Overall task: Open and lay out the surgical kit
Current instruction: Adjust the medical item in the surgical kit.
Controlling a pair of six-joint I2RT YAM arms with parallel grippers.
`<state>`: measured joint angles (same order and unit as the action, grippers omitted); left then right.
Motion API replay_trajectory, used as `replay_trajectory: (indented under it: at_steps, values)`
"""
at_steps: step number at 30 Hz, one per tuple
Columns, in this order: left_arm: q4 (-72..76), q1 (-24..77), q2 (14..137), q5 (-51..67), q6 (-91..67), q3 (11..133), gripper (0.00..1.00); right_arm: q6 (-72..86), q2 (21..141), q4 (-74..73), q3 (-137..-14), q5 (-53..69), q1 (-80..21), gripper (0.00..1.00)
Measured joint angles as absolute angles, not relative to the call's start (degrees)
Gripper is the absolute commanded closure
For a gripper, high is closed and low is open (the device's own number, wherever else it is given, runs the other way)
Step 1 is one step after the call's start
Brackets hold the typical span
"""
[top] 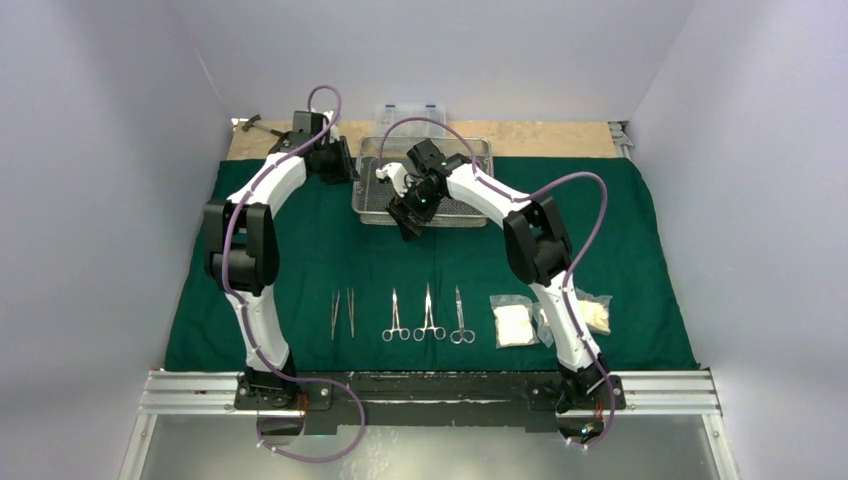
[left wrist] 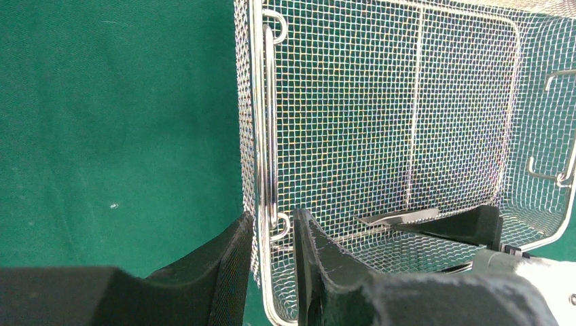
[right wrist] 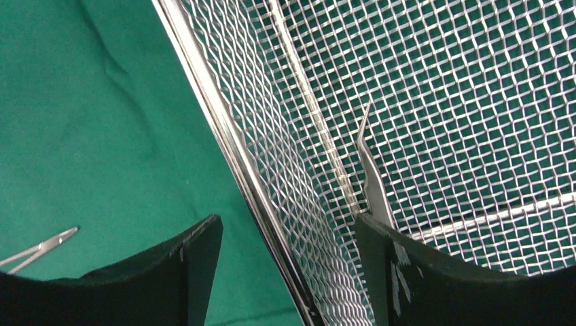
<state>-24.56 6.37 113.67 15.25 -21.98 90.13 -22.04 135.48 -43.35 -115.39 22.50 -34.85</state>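
The dark green cloth wrap (top: 300, 250) lies spread flat over the table. At its back middle stands the steel wire-mesh tray (top: 470, 150). My left gripper (top: 345, 170) (left wrist: 272, 227) is shut on the tray's left end wall, one finger on each side, beside the wire handle (left wrist: 270, 122). My right gripper (top: 408, 222) (right wrist: 285, 231) stands open astride the tray's front wall (right wrist: 272, 163), one finger inside and one outside. One pair of tweezers (right wrist: 370, 173) (left wrist: 397, 217) lies in the tray by the inner finger. Two tweezers (top: 343, 313), three scissors-like instruments (top: 430, 318) and gauze packets (top: 515, 324) lie in a row at the front.
A clear plastic compartment box (top: 408, 110) stands behind the tray on the bare wooden strip (top: 540, 138). A small hammer (top: 262, 125) lies at the back left corner. White walls close in both sides. The arm bases sit on a rail (top: 430, 392) at the near edge.
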Motion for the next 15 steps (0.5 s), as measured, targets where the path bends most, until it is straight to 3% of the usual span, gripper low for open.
replay_trajectory:
  at_steps: [8, 10, 15]
  values:
    - [-24.58, 6.37, 113.67, 15.29, -22.0, 90.13, 0.73, -20.53, 132.64, -39.03, -110.59, 17.5, -36.07, 0.1]
    - [-24.58, 6.37, 113.67, 15.29, -22.0, 90.13, 0.73, -20.49, 131.94, -37.63, -109.6, 15.88, -36.1, 0.02]
    - [-24.56, 6.37, 113.67, 15.35, -22.0, 90.13, 0.73, -20.18, 131.83, -34.11, -109.16, 12.29, -35.14, 0.01]
